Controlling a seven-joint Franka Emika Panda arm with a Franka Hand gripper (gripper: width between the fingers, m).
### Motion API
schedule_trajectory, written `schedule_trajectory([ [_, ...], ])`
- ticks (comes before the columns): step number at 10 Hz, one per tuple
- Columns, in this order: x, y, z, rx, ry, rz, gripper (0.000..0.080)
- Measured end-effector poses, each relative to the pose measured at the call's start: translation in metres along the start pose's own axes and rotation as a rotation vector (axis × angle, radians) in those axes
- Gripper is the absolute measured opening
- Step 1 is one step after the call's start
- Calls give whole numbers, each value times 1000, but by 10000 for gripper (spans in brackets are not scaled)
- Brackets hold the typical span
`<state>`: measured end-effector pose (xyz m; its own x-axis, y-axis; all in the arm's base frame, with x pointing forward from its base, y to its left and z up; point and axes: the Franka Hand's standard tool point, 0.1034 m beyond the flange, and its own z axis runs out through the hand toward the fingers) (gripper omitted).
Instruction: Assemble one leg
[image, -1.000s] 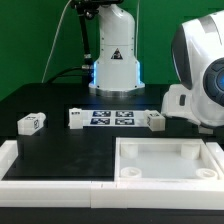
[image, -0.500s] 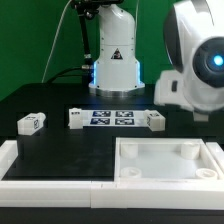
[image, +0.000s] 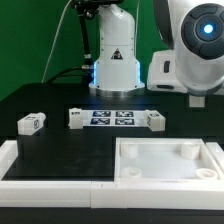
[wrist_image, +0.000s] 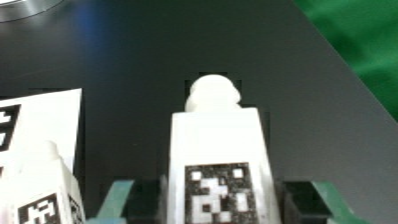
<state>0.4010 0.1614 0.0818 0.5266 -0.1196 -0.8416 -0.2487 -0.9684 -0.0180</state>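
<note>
In the wrist view my gripper (wrist_image: 222, 205) is shut on a leg (wrist_image: 221, 140), a white block with a rounded peg tip and a black-and-white tag on the face toward the camera. The green fingers (wrist_image: 121, 200) stand on either side of it, above the black table. In the exterior view the arm's white wrist housing (image: 190, 50) shows at the upper right, with the end of the held leg just below it. The fingers are out of sight there. Three more legs lie on the table: one at the exterior view's left (image: 30, 123) and two at the ends of the marker board (image: 76, 118) (image: 155, 120).
The marker board (image: 113, 118) lies mid-table and also shows in the wrist view (wrist_image: 45, 115), with a leg (wrist_image: 45, 190) beside it. A large white square tray with corner sockets (image: 165, 150) sits front right. A white frame (image: 50, 170) runs along the front left.
The arm's wrist housing has moved up and toward the exterior view's left. The three legs on the table and the tray have not moved.
</note>
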Motion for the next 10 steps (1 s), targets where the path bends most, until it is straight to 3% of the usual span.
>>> schedule_trajectory([
  [2,7,-1,-11,15,219,-29,290],
  [3,6,20,-16,-17,284,-101,290],
  [4,3,32,-29,-20,329,-103,290],
  [6,1,38,-68,-35,588,-154,290],
  [10,5,34,-71,-14,917,-191,290],
])
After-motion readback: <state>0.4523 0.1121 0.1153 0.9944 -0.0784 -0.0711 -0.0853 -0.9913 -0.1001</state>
